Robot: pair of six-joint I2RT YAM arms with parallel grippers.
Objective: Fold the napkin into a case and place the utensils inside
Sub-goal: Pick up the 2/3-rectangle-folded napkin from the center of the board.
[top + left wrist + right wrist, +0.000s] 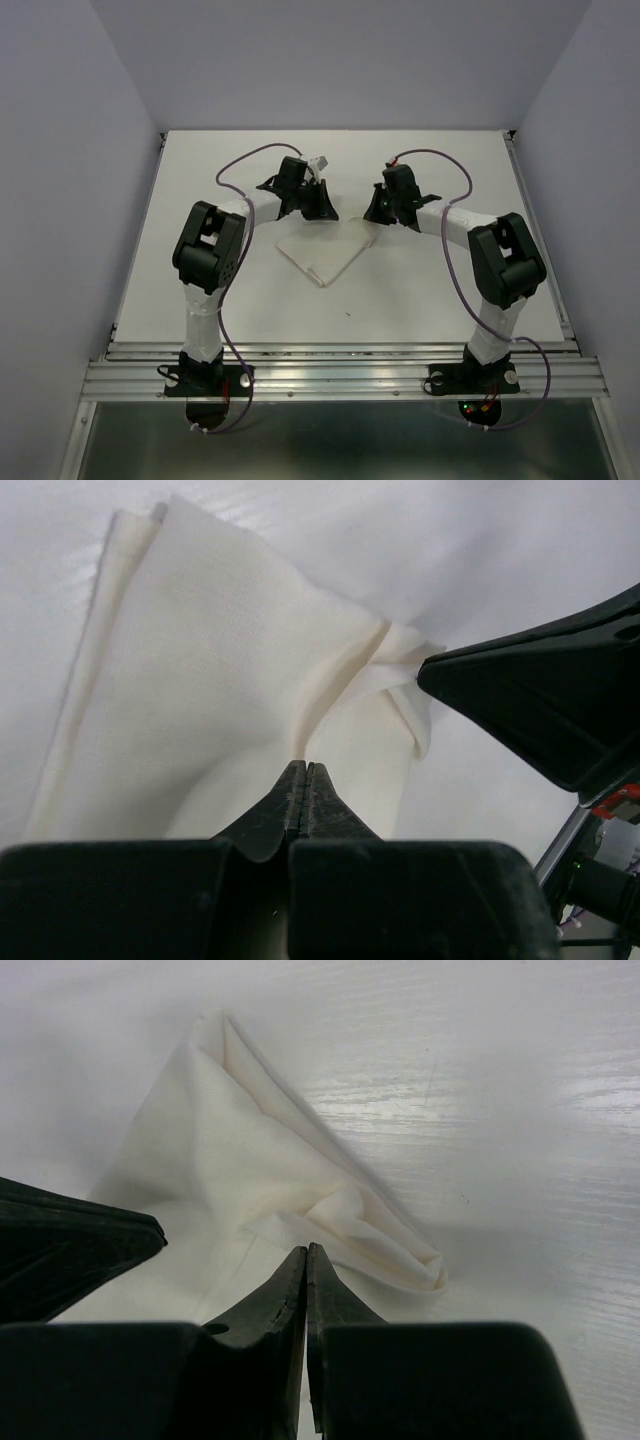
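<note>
- My left claw [305,772] is squeezed all the way shut. Its two tips press flat on each other.
- A fold of the napkin [220,680] runs right up to those tips. It looks pinched between them.
- My right claw [306,1252] is nearly shut too. Only a thin slit shows between its tips.
- A bunched-up bit of the napkin sits right at those tips, and the cloth looks caught there.
- The napkin lies in the middle of the white worktop [450,300], between my two arms.
- From above, the napkin looks folded. It has one point facing the near edge, where my arms are bolted on.
- My two claws are close together, side by side, at the far side of the napkin. They hide that part of it in the view from above.
- In the left wrist view, the dark tip of my right claw is just beside the crumpled corner of the cloth.
- The cloth is smooth and flat away from my claws. It is wrinkled where they meet it.
- Along one edge I can see more than one layer of cloth.
- The napkin is a creamy white, a little darker than the worktop.
- A purple wire [240,165] loops beside each arm.
</note>
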